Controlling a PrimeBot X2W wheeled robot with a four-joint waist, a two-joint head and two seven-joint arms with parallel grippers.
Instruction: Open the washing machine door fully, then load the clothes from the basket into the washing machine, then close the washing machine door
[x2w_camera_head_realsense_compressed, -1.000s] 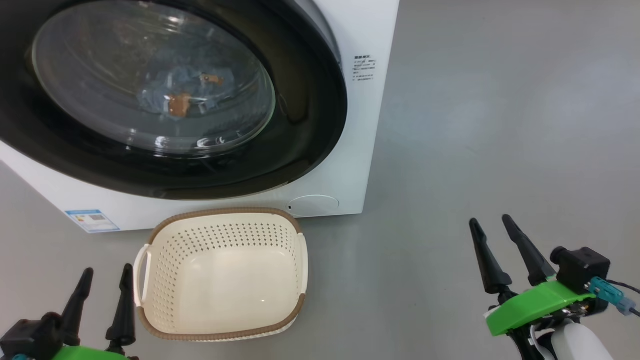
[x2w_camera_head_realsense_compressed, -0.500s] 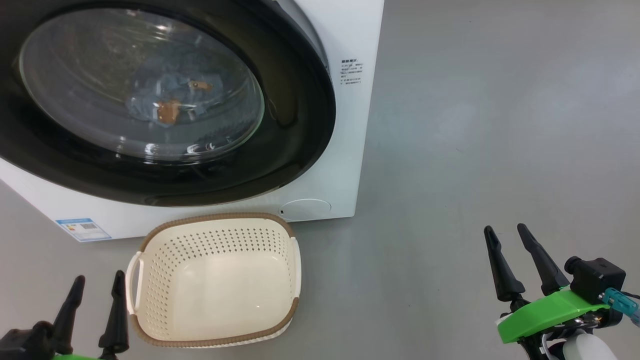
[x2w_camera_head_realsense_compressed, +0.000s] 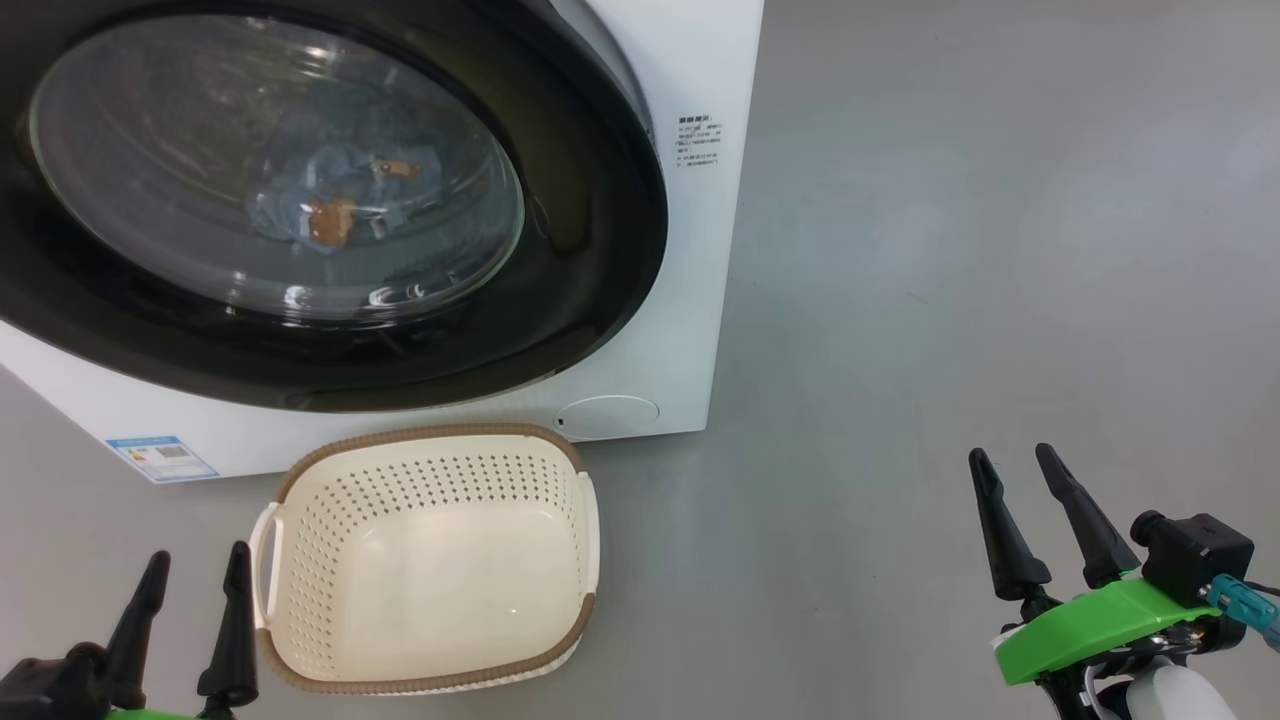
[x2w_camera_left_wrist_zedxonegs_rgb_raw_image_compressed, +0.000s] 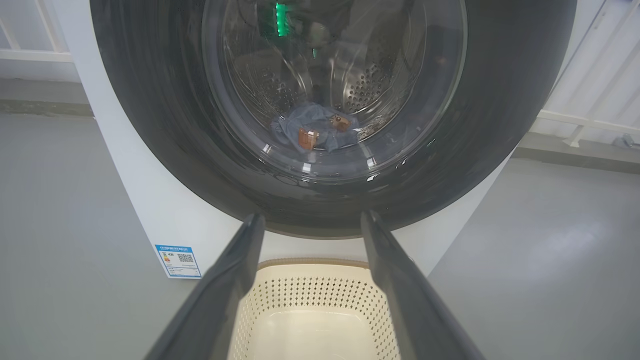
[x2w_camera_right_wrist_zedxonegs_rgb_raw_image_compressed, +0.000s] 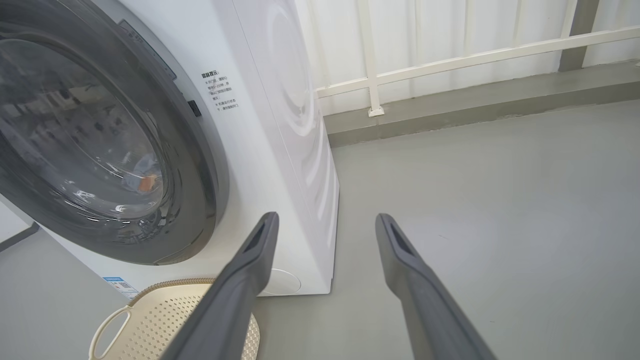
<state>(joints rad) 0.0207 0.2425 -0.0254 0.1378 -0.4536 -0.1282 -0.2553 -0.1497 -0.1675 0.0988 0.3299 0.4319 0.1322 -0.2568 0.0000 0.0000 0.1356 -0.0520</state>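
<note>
The door (x2w_camera_head_realsense_compressed: 600, 250) sits shut against the washer (x2w_camera_head_realsense_compressed: 720, 250), its black rim closed all round. The clothes (x2w_camera_head_realsense_compressed: 330, 200) lie in a blue heap at the bottom of the drum (x2w_camera_left_wrist_zedxonegs_rgb_raw_image_compressed: 370, 85), behind the glass. The basket (x2w_camera_head_realsense_compressed: 430, 440) stands empty on the floor (x2w_camera_head_realsense_compressed: 900, 300) just in front of the washer, its long axis running across the washer's front. Both grippers hang back from the washer with jaws spread and nothing between them. The left gripper (x2w_camera_head_realsense_compressed: 198, 553) is in front of the washer and faces the door squarely, so it is the nearer arm. The right gripper (x2w_camera_head_realsense_compressed: 1010, 455) is off to the right of the washer, pointing past its corner. By this layout all three steps look undone, with every reach left to make. Compared with a second ago, the head view has slid slightly leftward, which is the camera moving. The door, clothes and basket keep their places against the washer, and both grippers stay open.
</note>
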